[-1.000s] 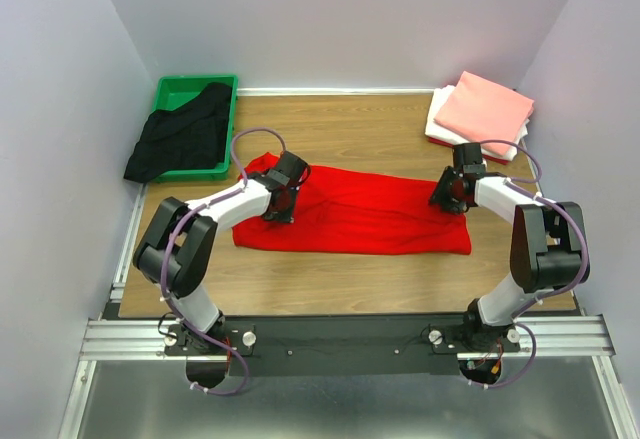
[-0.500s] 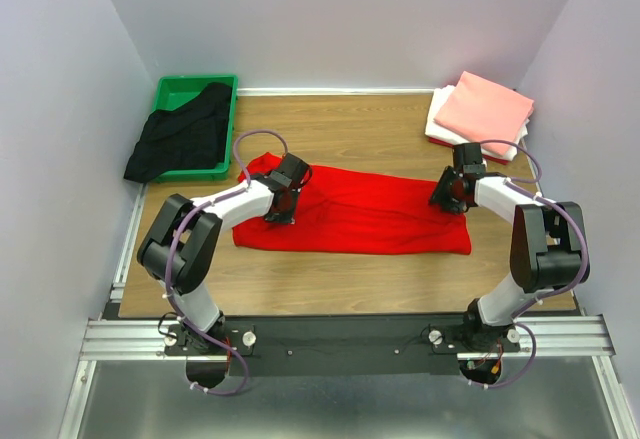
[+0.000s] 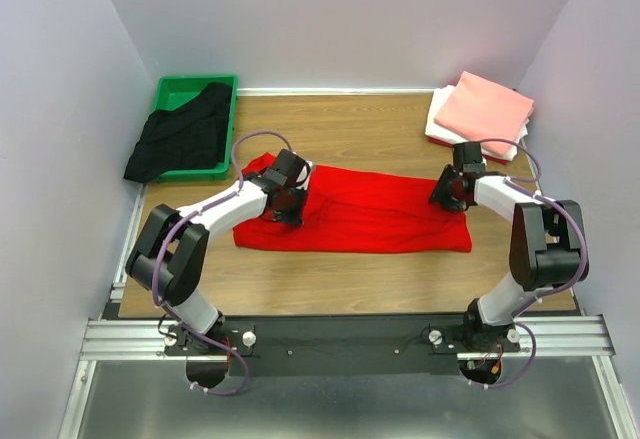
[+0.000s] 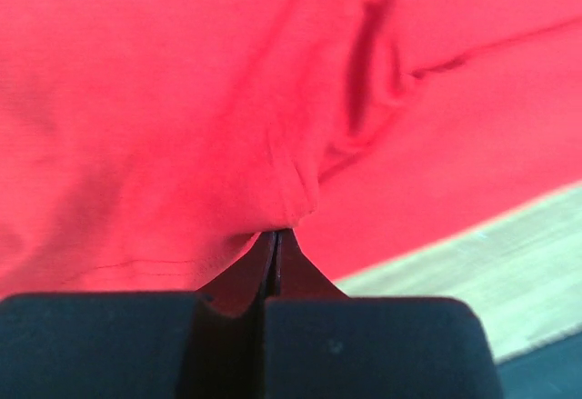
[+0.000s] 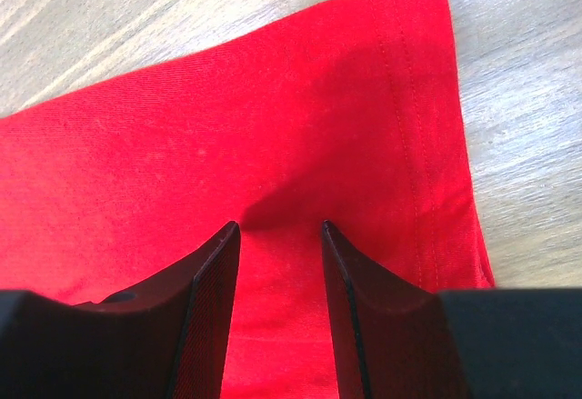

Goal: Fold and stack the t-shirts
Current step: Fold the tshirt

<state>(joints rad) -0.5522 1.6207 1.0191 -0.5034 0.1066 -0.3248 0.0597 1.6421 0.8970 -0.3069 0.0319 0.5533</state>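
Observation:
The bright red t-shirt (image 3: 370,214) lies folded in a long strip across the middle of the table. My left gripper (image 3: 288,201) is at its left end, shut on a pinch of the red cloth (image 4: 182,126), which bunches up at the jaw tips (image 4: 276,232). My right gripper (image 3: 447,192) is open at the shirt's right end; its fingers (image 5: 215,263) rest on the red cloth (image 5: 182,163) beside the stitched hem. The black t-shirt (image 3: 185,137) hangs crumpled out of the green tray. The salmon-pink folded t-shirt (image 3: 485,107) lies on the white folded one (image 3: 440,119).
The green tray (image 3: 195,85) stands at the far left corner. The folded stack is at the far right corner, against the wall. Bare wooden table (image 3: 350,124) shows behind and in front of the red shirt. White walls close in three sides.
My left gripper has shifted slightly to the right with the red cloth pinched in it. The right gripper has barely moved.

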